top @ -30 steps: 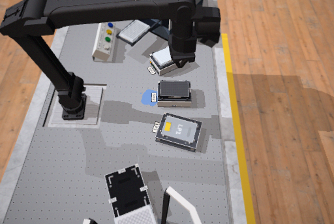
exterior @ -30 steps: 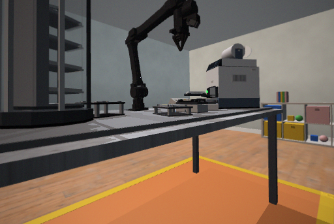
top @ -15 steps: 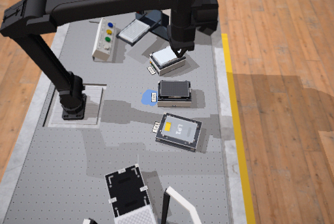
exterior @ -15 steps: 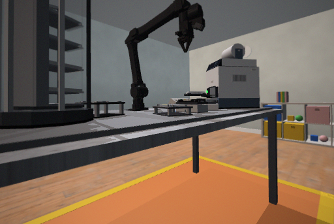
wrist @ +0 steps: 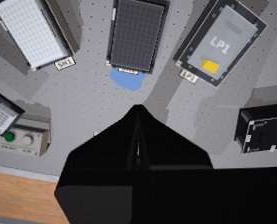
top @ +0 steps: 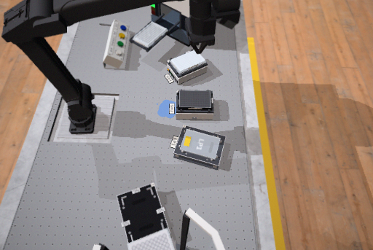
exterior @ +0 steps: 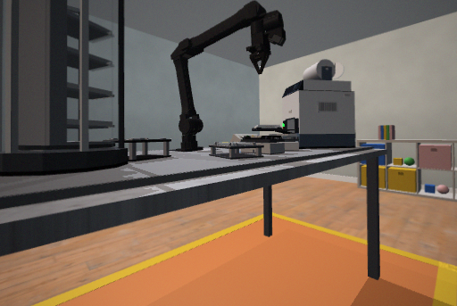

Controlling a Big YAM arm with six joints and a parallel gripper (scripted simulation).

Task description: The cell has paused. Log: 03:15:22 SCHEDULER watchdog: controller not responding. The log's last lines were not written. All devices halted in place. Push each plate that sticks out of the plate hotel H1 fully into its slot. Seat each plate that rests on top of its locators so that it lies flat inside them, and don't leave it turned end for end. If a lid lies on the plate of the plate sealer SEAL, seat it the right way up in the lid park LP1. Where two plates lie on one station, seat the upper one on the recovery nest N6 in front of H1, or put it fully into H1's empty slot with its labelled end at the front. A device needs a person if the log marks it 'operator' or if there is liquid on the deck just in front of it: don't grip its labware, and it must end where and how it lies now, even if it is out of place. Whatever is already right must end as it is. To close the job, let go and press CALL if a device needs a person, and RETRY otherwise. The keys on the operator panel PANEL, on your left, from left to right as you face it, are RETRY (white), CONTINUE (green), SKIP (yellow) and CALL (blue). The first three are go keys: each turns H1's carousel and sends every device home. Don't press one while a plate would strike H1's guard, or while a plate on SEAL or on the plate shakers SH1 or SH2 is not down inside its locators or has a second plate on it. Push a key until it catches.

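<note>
Your tool is pressed together with nothing in it, and it hangs high above the surface, over the blue spill by the dark plate.

The main danger is the blue spill that touches the front of the dark plate next to SH1. I judge that this device needs a person, so you must not grip or bump that plate, and a low pass over it could shift it. For the same reason, the right key on the panel seems to be the blue one; if you push a neighbour key instead, the carousel would turn.

The white plate at the sealer looks turned at an angle, but I cannot tell if it sits inside its locators. The hotel is cut off in the top view, so you cannot judge from here if a plate sticks out. LP1 carries a grey piece, maybe a lid.
</note>
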